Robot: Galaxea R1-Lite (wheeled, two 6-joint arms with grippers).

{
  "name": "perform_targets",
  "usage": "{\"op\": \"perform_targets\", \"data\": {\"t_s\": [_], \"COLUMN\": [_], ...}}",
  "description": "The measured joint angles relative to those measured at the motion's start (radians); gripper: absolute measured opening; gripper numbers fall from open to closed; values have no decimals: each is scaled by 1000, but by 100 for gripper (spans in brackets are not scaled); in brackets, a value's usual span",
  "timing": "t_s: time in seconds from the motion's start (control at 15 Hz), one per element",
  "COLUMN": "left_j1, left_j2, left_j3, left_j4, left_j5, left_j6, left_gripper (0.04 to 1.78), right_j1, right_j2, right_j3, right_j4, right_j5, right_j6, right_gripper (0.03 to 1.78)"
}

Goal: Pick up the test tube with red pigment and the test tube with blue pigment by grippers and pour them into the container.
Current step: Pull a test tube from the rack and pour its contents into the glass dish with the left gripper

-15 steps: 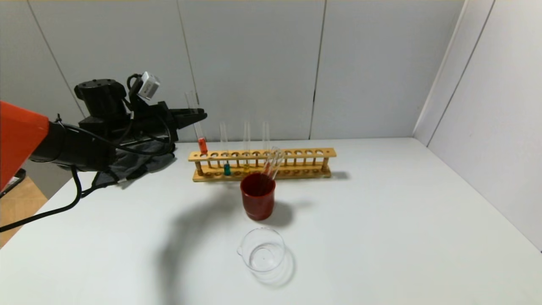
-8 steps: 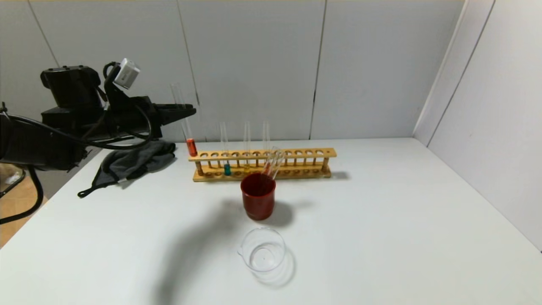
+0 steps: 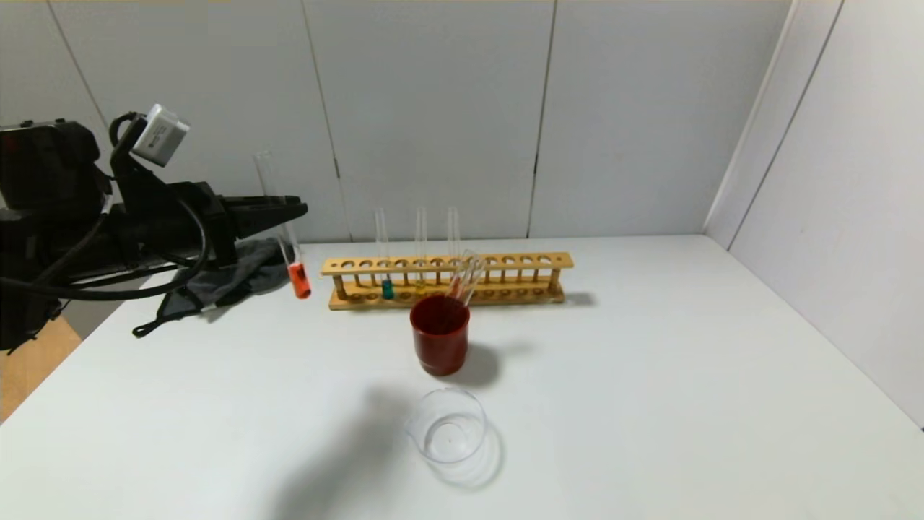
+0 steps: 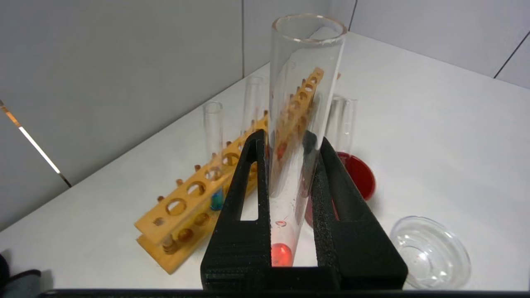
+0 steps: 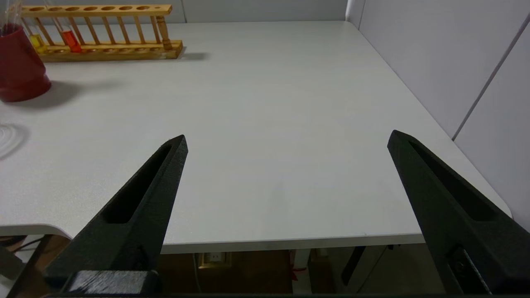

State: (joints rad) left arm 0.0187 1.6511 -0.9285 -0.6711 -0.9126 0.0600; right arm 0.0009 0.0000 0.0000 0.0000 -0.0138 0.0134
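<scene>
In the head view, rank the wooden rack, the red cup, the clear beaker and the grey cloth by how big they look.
1. wooden rack
2. grey cloth, partly hidden by the left gripper
3. clear beaker and red cup: too alike; the beaker is nearer

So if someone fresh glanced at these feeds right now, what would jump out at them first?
Most likely the left gripper, raised at the table's left side with its jaws shut on the test tube with red pigment, which hangs clear of the wooden rack. Next, the dark-red cup mid-table in front of the rack, and the clear container nearer the robot. The right gripper is open at the table's front edge, on the right.
</scene>
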Motion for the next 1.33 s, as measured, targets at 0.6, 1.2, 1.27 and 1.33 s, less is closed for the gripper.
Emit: {"op": "perform_targets", "data": {"t_s": [0.6,1.2,1.27,1.33], "left_j1": [-20,-116,-120,-122], "left_j2": [-274,-360,-350,-333], "left_j3": [334,493,499,503], "left_j4": [-14,-10,-10,-10], "left_j5": [65,111,130,160], "left_j6": [63,78,95,122], "left_gripper": [33,33,33,33], "right_j1": [0,1,0,0], "right_j2": [0,0,0,0], "right_j3": [0,0,0,0], "right_j4": [0,0,0,0], "right_j5": [0,0,0,0], "right_j6": [0,0,0,0], "right_gripper": [170,170,170,170]}}
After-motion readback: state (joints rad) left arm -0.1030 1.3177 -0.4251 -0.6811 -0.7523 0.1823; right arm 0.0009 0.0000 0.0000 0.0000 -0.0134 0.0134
